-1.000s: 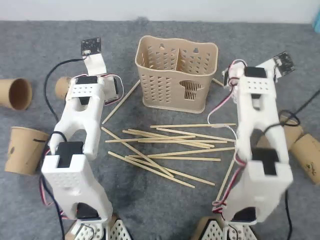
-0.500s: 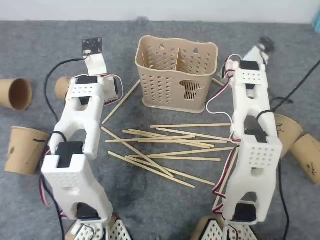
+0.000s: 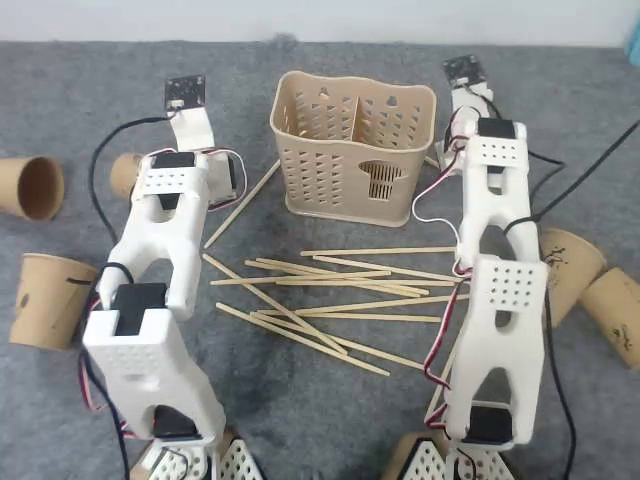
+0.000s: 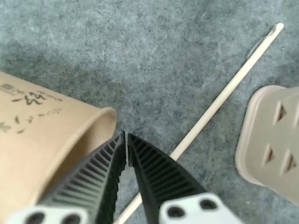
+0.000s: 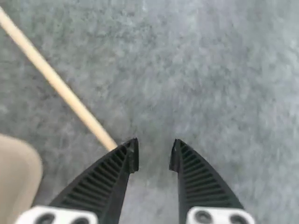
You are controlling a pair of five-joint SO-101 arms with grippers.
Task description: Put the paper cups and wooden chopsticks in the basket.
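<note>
The perforated beige basket [image 3: 350, 150] stands at the back middle of the grey mat, and its corner [image 4: 271, 135] shows beside my left gripper. Several wooden chopsticks [image 3: 340, 290] lie scattered in front of it. My left gripper [image 4: 126, 136] is shut and empty, its tips at the rim of a paper cup [image 4: 46, 140] lying on its side, with one chopstick [image 4: 224, 93] just beyond. My right gripper [image 5: 154, 151] hangs open over bare mat, right of the basket, with the end of a chopstick [image 5: 56, 84] at one fingertip [image 5: 133, 151].
Two cups lie at the left [image 3: 30, 187] [image 3: 48, 298] and a third [image 3: 125, 172] is half hidden by the left arm [image 3: 165, 230]. Two more cups [image 3: 565, 265] [image 3: 615, 310] lie right of the right arm [image 3: 495, 200]. Cables run along both arms.
The right arm has swung in from the right and straightened, so its wrist is now close beside the basket's right end. The left arm has kept still.
</note>
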